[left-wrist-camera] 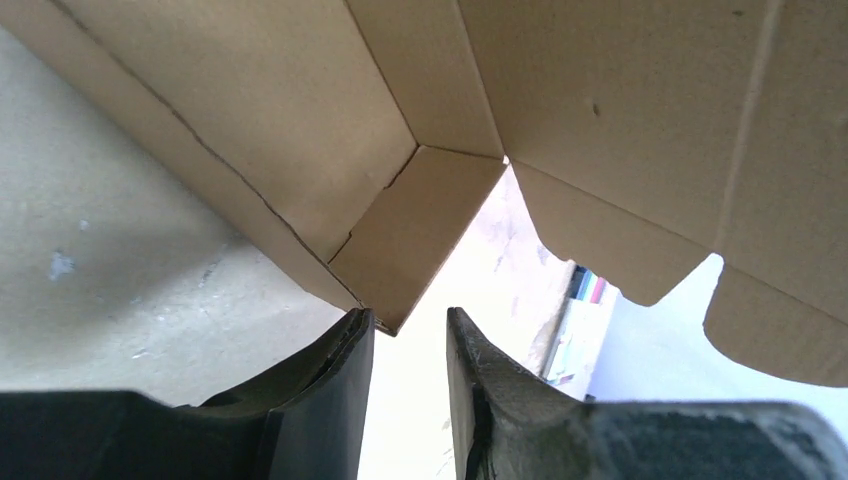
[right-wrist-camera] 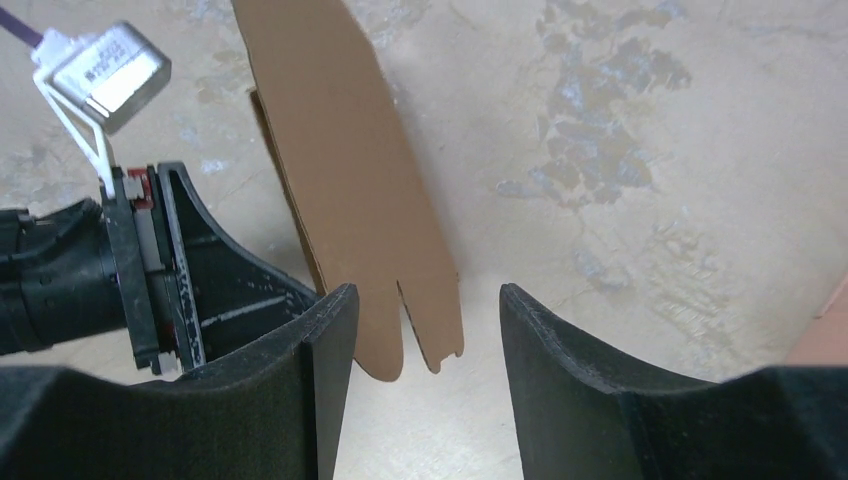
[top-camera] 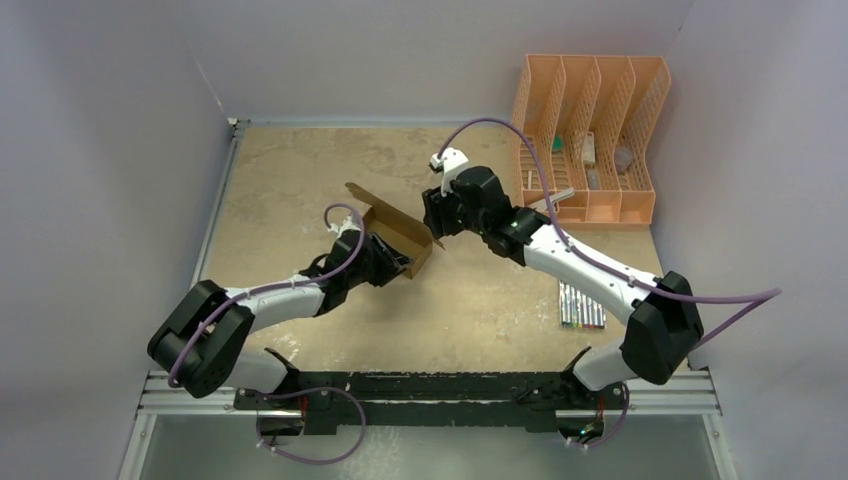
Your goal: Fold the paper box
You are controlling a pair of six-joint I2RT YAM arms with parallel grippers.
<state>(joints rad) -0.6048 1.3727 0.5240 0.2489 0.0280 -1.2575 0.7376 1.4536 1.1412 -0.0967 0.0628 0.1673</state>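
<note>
The left arm (top-camera: 270,298) is seen reaching from its base at the near left, low over the table (top-camera: 300,180), with the forearm angled to the right and slightly away. The left gripper (left-wrist-camera: 408,318) is brought up against the near side of the paper box (top-camera: 400,228). Its jaws are set narrowly apart and nothing is clamped between them. In the left wrist view a folded corner of the cardboard is found just at the tip of one finger (left-wrist-camera: 340,380); whether it touches cannot be told. The paper box is placed near the middle of the table, partly folded. Its walls are raised into an open trough and the lid is lifted along the far long side. On the right, the right arm (top-camera: 580,262) is stretched from its base at the near right, up and leftwards, with the wrist bent towards the box's right end. The right gripper (right-wrist-camera: 428,292) is held wide. A tabbed flap is seen in the gap between its fingers, unclamped. A pack of coloured markers (top-camera: 582,305) is laid beside the right forearm. An orange file rack (top-camera: 590,130) is stood at the far right.
</note>
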